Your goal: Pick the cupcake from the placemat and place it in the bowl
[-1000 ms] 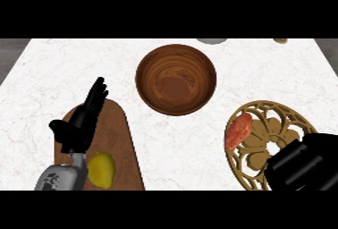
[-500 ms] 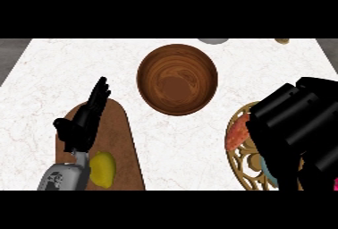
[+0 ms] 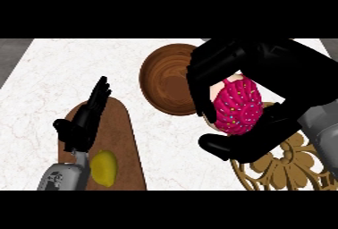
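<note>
Counter [image 3: 40,89]; cupcake [image 3: 239,109] apparently inside right robot hand [image 3: 264,58]

Hidden behind right hand [image 3: 264,67]: bowl [image 3: 168,85] right rim, perhaps cupcake [image 3: 239,107] underside.

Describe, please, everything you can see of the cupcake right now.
The cupcake has a rounded magenta top dotted with small coloured sprinkles; a pale sliver, likely its base, shows at its left edge. The right hand curls its black fingers and thumb round it, hiding much of it. It shows between the brown bowl and the golden placemat.
</note>
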`<act>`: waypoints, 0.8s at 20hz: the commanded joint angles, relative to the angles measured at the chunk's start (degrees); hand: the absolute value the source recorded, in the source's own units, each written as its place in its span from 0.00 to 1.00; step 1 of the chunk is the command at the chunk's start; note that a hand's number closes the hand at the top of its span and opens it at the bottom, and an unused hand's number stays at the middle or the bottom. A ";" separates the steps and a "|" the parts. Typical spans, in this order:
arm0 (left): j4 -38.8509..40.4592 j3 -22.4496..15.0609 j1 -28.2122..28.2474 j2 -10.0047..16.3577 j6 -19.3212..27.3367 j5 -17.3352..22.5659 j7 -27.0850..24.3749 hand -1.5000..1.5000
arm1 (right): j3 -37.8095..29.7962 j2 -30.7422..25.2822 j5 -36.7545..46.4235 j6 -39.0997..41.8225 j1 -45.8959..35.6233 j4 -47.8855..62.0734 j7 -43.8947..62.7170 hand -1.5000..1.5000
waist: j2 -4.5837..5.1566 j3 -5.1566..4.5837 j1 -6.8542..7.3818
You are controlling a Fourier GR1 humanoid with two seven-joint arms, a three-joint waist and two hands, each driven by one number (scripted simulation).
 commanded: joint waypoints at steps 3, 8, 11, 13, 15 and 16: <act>-1.55 0.54 -0.44 0.43 -1.08 1.11 1.95 0.50 | 4.09 5.70 17.43 -5.32 -3.14 13.82 -10.91 1.00 | 0.05 0.03 -0.08; -4.92 -0.29 1.23 0.67 -1.09 0.70 4.21 0.50 | 4.03 8.05 24.67 -10.40 -5.39 31.29 -22.93 1.00 | 0.20 0.06 0.85; 1.00 -0.26 1.32 -0.57 -0.27 -0.73 -1.31 0.50 | 5.38 12.23 29.79 -14.73 -8.00 37.80 -25.51 1.00 | 0.15 0.02 0.00; 2.74 1.90 -1.84 0.63 -1.88 1.18 -1.91 0.50 | 4.82 13.07 31.00 -16.89 -8.23 46.26 -30.20 1.00 | 0.45 0.01 0.33; 1.18 0.91 -4.74 -0.27 0.34 -0.64 2.58 0.50 | 3.89 14.44 32.56 -17.92 -12.94 53.95 -31.52 1.00 | 0.56 0.03 0.82; -0.11 0.39 -1.67 -0.16 -1.13 0.25 0.60 0.50 | 3.97 15.40 33.44 -18.34 -13.43 56.44 -33.42 1.00 | 0.37 0.03 0.71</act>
